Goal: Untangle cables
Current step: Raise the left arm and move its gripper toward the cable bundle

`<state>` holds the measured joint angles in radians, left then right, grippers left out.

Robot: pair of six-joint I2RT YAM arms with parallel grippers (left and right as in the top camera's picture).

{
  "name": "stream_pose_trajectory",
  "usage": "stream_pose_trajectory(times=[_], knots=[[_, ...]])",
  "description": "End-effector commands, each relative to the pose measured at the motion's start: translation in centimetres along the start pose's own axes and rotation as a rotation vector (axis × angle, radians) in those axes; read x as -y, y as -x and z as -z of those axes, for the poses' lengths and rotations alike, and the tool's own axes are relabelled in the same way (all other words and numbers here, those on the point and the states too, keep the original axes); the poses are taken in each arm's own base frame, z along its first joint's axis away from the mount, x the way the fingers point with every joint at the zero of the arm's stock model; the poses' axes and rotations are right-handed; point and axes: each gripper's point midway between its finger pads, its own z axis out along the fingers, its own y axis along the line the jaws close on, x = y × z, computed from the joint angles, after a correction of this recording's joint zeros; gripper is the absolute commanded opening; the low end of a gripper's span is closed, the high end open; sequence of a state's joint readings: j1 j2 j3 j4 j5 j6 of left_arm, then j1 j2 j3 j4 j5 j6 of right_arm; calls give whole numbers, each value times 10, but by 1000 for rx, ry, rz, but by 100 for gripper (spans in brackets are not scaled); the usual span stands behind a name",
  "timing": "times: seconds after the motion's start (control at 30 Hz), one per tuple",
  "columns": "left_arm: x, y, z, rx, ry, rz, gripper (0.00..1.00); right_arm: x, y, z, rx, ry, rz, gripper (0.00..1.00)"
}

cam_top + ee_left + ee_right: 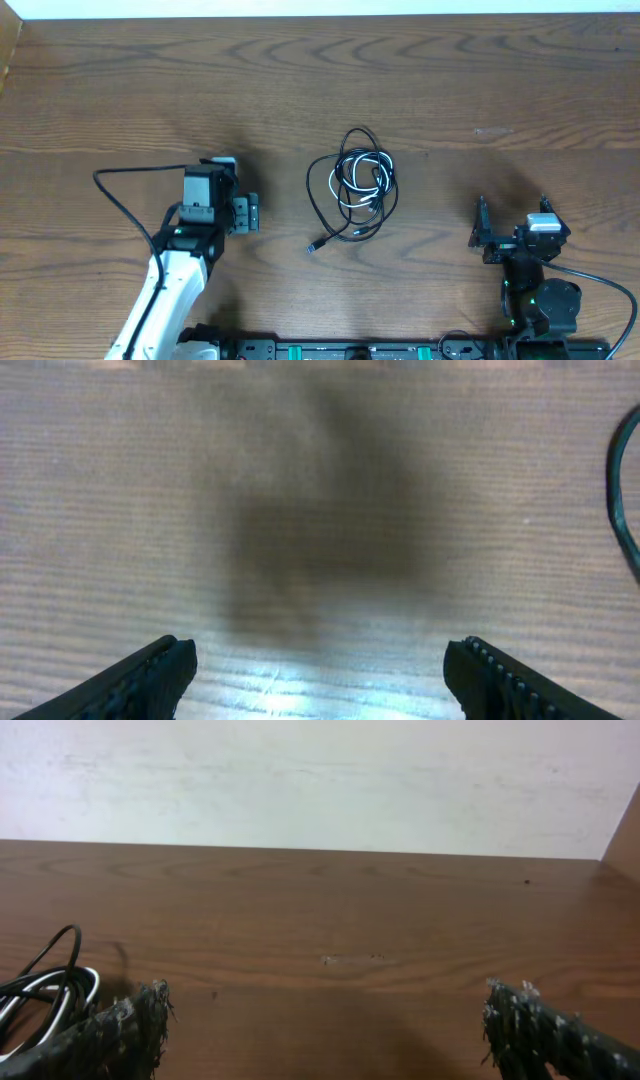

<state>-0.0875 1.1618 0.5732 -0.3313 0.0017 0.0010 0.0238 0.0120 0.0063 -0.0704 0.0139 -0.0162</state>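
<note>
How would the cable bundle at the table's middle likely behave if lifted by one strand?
Probably floppy: the cables lie in thin, loose loops. Likely they'd rise as one clump, since black and white strands overlap. The free plug end may dangle.

The cables (360,185) lie in one heap near the middle of the tabletop (480,80), one loose end trailing toward the robot's edge. The left gripper (320,660) hangs to their left. The right gripper (325,1005) is well apart on their right, nearer that edge.
</note>
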Motion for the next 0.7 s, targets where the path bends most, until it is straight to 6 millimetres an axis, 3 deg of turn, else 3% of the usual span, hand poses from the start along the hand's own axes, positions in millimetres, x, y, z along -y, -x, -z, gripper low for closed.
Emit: stream_pose_trajectory(times=[0.0, 0.67], knots=[[1, 14, 0, 0, -4, -7, 85, -2, 0, 0, 0, 13, 15, 99], [2, 26, -3, -54, -2, -10, 85, -2, 0, 0, 0, 13, 15, 99]])
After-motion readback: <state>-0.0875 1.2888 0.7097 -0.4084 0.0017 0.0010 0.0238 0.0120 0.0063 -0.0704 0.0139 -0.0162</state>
